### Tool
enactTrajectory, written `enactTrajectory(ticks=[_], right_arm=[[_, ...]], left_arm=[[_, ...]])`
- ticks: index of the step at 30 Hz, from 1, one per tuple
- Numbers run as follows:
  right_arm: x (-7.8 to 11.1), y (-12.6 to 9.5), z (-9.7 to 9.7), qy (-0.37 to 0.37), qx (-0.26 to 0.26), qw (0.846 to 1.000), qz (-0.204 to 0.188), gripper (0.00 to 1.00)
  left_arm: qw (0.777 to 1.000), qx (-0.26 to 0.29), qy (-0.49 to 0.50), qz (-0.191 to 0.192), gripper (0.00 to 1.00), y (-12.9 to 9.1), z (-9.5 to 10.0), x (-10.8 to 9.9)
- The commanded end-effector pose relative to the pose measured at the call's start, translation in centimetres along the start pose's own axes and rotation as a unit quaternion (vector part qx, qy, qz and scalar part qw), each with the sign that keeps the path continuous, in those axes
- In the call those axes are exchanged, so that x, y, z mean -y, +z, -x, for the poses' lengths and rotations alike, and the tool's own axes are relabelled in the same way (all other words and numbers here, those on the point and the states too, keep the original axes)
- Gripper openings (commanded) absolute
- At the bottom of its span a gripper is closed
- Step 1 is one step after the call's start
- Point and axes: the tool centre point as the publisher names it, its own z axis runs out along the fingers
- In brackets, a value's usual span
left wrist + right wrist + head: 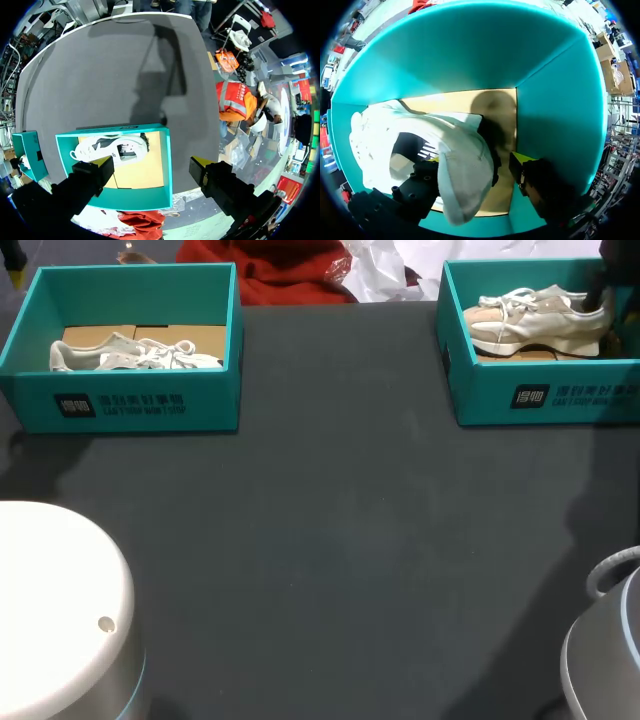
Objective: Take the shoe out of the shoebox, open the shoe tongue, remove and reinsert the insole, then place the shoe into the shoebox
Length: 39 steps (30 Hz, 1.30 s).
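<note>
Two teal shoeboxes stand on the dark worktop (pixel 330 540). The right shoebox (pixel 540 400) holds the beige sneaker (pixel 530 320), which sits on its sole over the cardboard floor. The right tool (pixel 476 159) is down inside the right shoebox at the sneaker's heel. It is open, with one finger in the shoe's mouth and the other outside, a gap showing between that finger and the heel. Well apart from the right shoebox, the left shoebox (pixel 125 405) holds a white sneaker (pixel 140 355) sitting on its sole. The left tool (pixel 150 162) hangs above it, fingers spread wide and holding nothing.
</note>
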Motion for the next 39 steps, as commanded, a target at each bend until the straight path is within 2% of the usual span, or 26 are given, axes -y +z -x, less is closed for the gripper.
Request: enactTrajectory(ticks=[1, 4, 6, 9, 10, 23, 39], right_arm=[[-1.2, 0.6, 0.0, -0.001, -0.001, 1.0, -0.014, 0.65], [-1.2, 0.8, -0.1, -0.002, -0.004, 1.0, -0.016, 0.58], [-1.1, 0.8, -0.2, -0.002, -0.005, 1.0, -0.017, 0.46], [-0.8, 0.7, -0.3, -0.002, -0.007, 1.0, -0.018, 0.18], [-0.7, 0.6, -0.3, -0.002, -0.007, 1.0, -0.017, 0.0], [0.2, -1.5, -0.3, 0.004, -0.005, 1.0, -0.007, 0.0], [1.1, -8.1, 0.4, 0.009, 0.009, 1.0, 0.01, 0.0]], left_arm=[[1.0, -0.001, 0.0, 0.001, 1.0, 0.0, 0.0, 0.1], [1.0, -0.001, 0.0, 0.001, 1.0, 0.0, 0.0, 0.1], [1.0, -0.001, 0.0, 0.001, 1.0, 0.0, 0.0, 0.1], [1.0, -0.001, 0.0, 0.001, 1.0, 0.0, 0.0, 0.1], [1.0, -0.001, 0.0, 0.001, 1.0, 0.0, 0.0, 0.1], [1.0, -0.001, 0.0, 0.001, 1.0, 0.0, 0.0, 0.1], [1.0, -0.001, 0.0, 0.001, 1.0, 0.0, 0.0, 0.1]])
